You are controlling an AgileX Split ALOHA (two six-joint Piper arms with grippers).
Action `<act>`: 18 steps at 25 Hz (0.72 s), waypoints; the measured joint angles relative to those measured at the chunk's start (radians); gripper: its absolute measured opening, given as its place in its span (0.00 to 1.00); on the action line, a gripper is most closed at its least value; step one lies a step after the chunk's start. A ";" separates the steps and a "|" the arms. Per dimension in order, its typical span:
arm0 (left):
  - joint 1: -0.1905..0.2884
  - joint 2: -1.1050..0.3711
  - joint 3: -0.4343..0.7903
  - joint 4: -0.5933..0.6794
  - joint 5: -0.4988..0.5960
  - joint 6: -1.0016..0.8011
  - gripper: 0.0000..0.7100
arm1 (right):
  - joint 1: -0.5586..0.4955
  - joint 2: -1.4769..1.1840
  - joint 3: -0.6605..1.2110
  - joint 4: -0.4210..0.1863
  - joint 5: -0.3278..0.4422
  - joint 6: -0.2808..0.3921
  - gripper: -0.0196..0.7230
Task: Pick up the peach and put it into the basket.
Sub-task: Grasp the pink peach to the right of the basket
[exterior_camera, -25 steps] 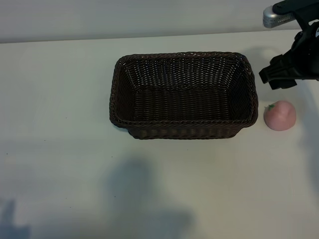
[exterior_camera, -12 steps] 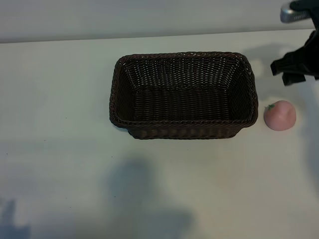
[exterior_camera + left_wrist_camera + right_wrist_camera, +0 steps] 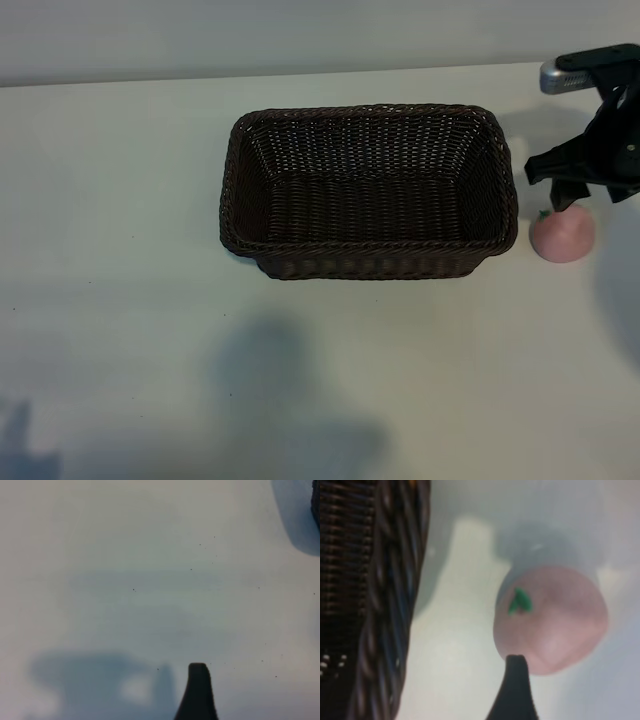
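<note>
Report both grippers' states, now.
Left gripper: open, holding nothing, over bare table.
Right gripper: open, empty, just above the small round pale-pink peach.

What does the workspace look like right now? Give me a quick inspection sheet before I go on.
Surface: white table, bare apart from the job's things, with arm shadows on it.
Job's things: peach on the table just right of the basket, not in it; basket holds nothing.
Clutter: nothing seen.
Grippers: right gripper open, poised over the peach's far side, not gripping it; left gripper open, over bare table, out of the exterior view.
Cables: nothing seen.
Surroundings: plain pale wall behind the table.
</note>
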 joint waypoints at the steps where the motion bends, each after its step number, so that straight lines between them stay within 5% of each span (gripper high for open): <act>1: 0.000 0.000 0.000 0.000 0.000 0.000 0.84 | 0.000 0.012 0.000 0.002 -0.010 0.000 0.82; 13: 0.000 0.000 0.000 0.000 0.000 0.000 0.83 | 0.000 0.104 0.000 0.006 -0.061 0.000 0.79; 15: 0.000 0.000 0.000 0.000 0.000 0.000 0.83 | 0.000 0.115 0.000 0.006 -0.061 0.000 0.73; 18: 0.000 0.000 0.000 0.000 0.000 0.000 0.83 | 0.000 0.116 0.000 0.006 -0.061 0.000 0.51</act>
